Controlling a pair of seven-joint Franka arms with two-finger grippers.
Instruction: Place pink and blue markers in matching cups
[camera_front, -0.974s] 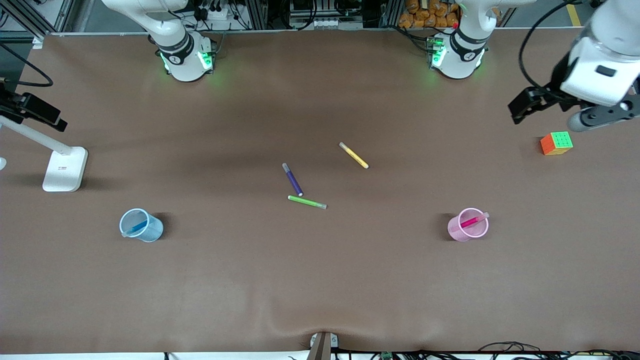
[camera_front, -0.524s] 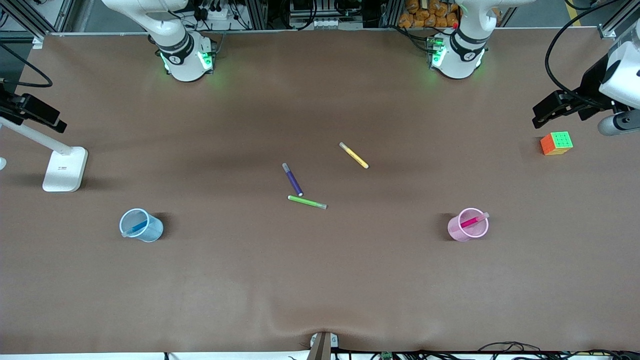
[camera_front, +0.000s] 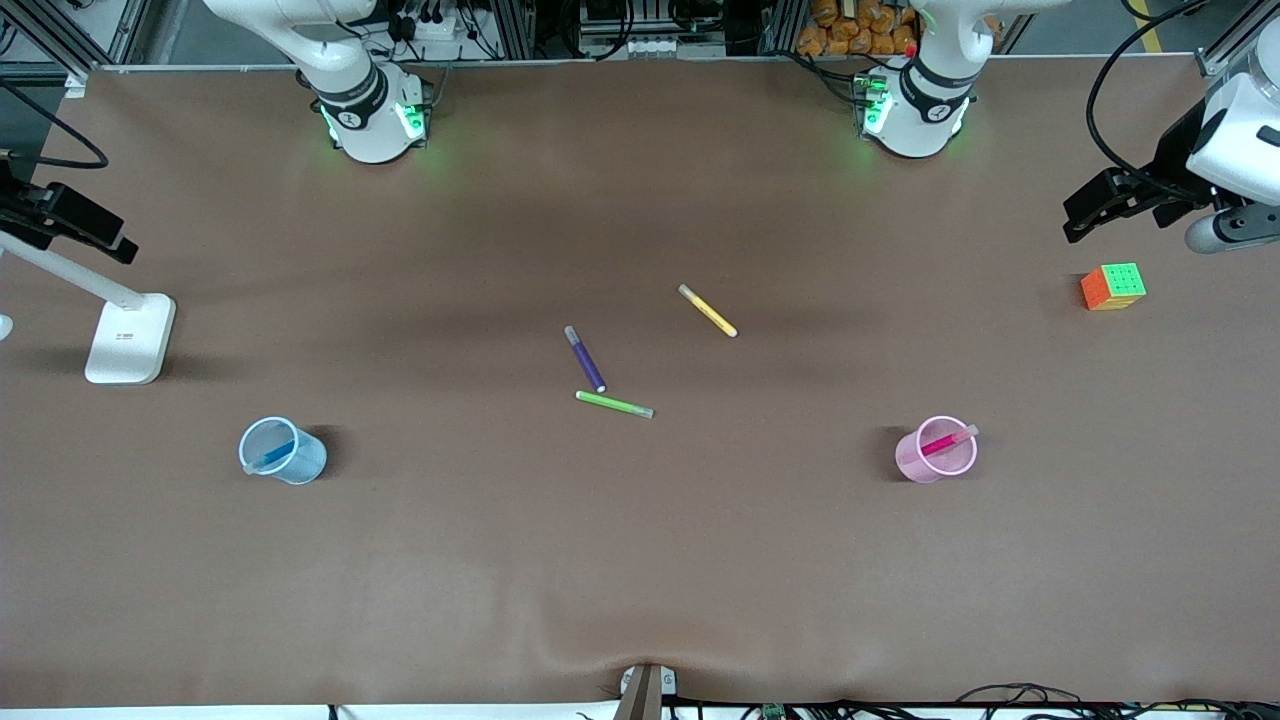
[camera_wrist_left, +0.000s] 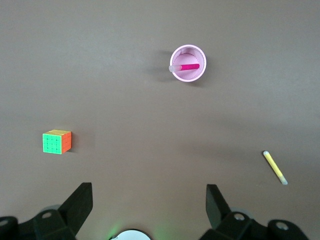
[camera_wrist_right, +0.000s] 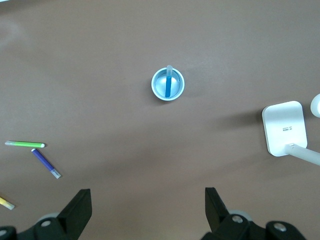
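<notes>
The pink marker (camera_front: 945, 441) leans inside the pale pink cup (camera_front: 922, 464), toward the left arm's end of the table. The blue marker (camera_front: 275, 453) leans inside the pale blue cup (camera_front: 303, 466), toward the right arm's end. My left gripper (camera_wrist_left: 148, 192) is open and empty, high over the table; its view shows the pink cup (camera_wrist_left: 176, 75) with the pink marker (camera_wrist_left: 190, 66) in it. My right gripper (camera_wrist_right: 148, 192) is open and empty, high over the table; its view shows the blue cup (camera_wrist_right: 156, 89) with the blue marker (camera_wrist_right: 168, 87) in it. The right gripper is at the left edge of the front view.
A purple marker (camera_front: 586, 359), a lime-green marker (camera_front: 614, 404) and a yellow marker (camera_front: 708, 311) lie mid-table. A colourful cube (camera_front: 1113, 286) sits at the left arm's end. A white stand (camera_front: 128, 340) with a white pole stands at the right arm's end.
The left arm's hand has drawn back toward the table's edge at its own end, away from the cube. Markers, cups and cube have not moved.
</notes>
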